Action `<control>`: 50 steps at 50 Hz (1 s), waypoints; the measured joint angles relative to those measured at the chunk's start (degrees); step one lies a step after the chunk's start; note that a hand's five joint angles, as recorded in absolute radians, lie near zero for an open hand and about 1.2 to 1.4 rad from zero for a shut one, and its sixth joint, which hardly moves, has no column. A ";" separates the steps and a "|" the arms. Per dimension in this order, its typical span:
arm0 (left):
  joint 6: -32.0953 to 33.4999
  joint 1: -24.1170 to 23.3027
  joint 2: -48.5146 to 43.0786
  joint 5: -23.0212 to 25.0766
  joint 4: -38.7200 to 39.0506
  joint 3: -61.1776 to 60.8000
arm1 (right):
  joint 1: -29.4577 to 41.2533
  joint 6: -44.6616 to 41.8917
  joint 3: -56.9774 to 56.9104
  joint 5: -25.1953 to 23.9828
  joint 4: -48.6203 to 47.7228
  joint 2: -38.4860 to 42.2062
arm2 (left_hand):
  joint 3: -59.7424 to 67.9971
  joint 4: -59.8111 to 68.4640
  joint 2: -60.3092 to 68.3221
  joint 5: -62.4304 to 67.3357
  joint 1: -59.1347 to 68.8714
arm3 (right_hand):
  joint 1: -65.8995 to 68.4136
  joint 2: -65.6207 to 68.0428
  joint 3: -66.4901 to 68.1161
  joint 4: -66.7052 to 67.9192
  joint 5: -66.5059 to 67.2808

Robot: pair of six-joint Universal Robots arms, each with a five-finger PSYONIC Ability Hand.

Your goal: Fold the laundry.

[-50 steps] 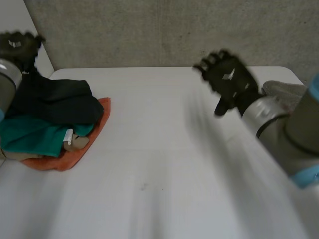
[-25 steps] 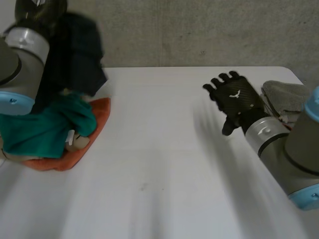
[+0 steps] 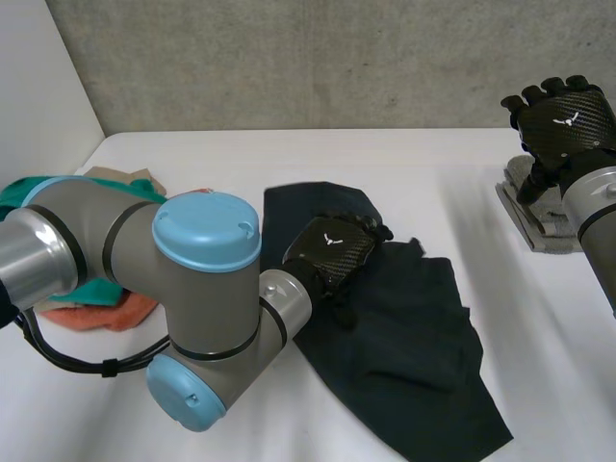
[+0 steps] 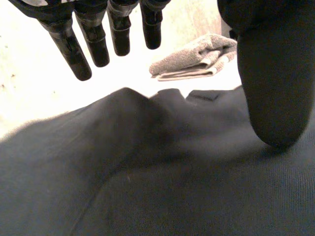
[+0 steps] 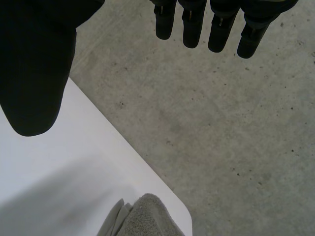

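Observation:
A dark, nearly black garment (image 3: 404, 337) lies spread and rumpled on the white table (image 3: 289, 164), running from the middle toward the front right. My left hand (image 3: 332, 252) rests over its far left part, open. In the left wrist view its fingers (image 4: 98, 44) are straight above the garment (image 4: 147, 172) and the thumb tip hovers close to the cloth. My right hand (image 3: 563, 120) is raised at the far right, open, with straight fingers (image 5: 192, 24) holding nothing.
A pile of laundry (image 3: 96, 298) in teal, orange and tan sits at the left edge, partly behind my left arm. Folded grey towels (image 3: 539, 217) lie at the right edge under my right hand, also as towels (image 4: 197, 59) beyond the garment. A concrete wall stands behind.
My left arm swung the dark garment from the pile at the left to the table's middle and let it go. My right hand moved to the far right above the grey towels.

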 measured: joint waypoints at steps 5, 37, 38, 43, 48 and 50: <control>0.03 1.62 4.85 -3.10 -1.70 -0.64 | 0.01 -0.01 -0.23 -0.28 1.62 0.24 | -0.08 -0.13 -0.26 0.00 0.00 | 0.00 0.00 0.00 0.00 0.00; 0.25 15.06 12.60 5.69 10.22 -19.31 | 6.98 -0.10 -12.79 -5.18 16.15 16.27 | 0.05 0.22 0.01 0.23 0.24 | 0.00 0.00 0.00 0.00 0.00; 0.24 14.36 12.71 5.55 10.56 -19.56 | 7.00 -0.37 -13.60 -5.62 16.55 17.00 | 0.05 0.22 0.01 0.23 0.24 | 0.00 0.00 0.00 0.00 0.00; 0.27 9.75 12.30 3.20 13.38 -20.62 | 7.31 -3.23 -20.85 -10.80 23.20 23.47 | 0.05 0.22 0.01 0.23 0.24 | 0.00 0.00 0.00 0.00 0.00; 0.36 8.18 8.96 -1.20 15.24 -19.38 | 7.97 -4.13 -24.26 -13.69 28.55 27.17 | 0.06 0.22 0.01 0.23 0.24 | 0.09 0.11 0.11 0.03 0.03; 0.42 8.06 6.70 -3.14 15.54 -17.60 | 8.55 -4.17 -25.03 -14.08 29.58 28.46 | 0.64 0.93 0.87 1.05 1.19 | 3.99 4.58 4.63 4.52 4.51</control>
